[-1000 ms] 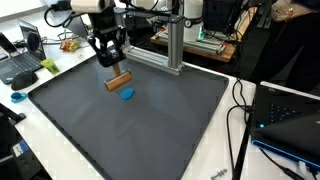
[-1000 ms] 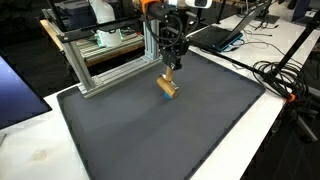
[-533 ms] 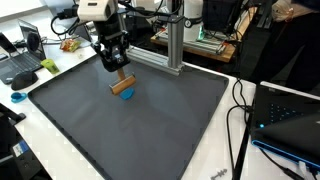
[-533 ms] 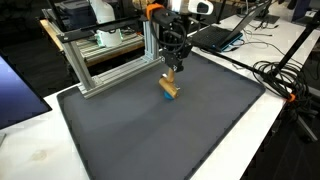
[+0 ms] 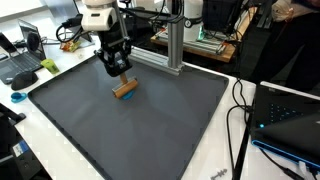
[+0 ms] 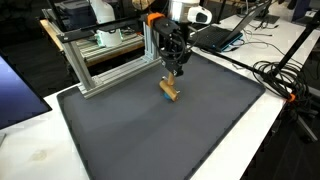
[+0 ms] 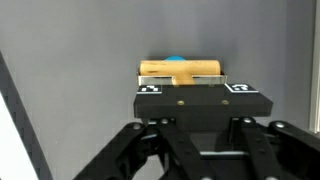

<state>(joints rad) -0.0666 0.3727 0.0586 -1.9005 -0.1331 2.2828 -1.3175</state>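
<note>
Since the earlier frame, the wooden block [image 5: 125, 90] has shifted with the claw [image 5: 121, 79] toward 5 o'clock in an exterior view and now covers the blue object, which lay clear of the block before. The claw is clamped on the wooden block's upper end; the block hangs tilted below it in both exterior views [image 6: 170, 90]. In the wrist view the block [image 7: 180, 70] lies crosswise, and a sliver of the blue object [image 7: 175, 60] shows at the block's 12 o'clock edge. Whether block and blue object touch cannot be told. Both sit over the far part of the dark grey mat [image 5: 150, 130], which covers the white surface [image 6: 40, 150]. An aluminium frame [image 5: 175, 45] stands on the mat's far edge, at 1 o'clock from the block. A laptop [image 5: 20, 60] sits well apart at 9 o'clock.
</note>
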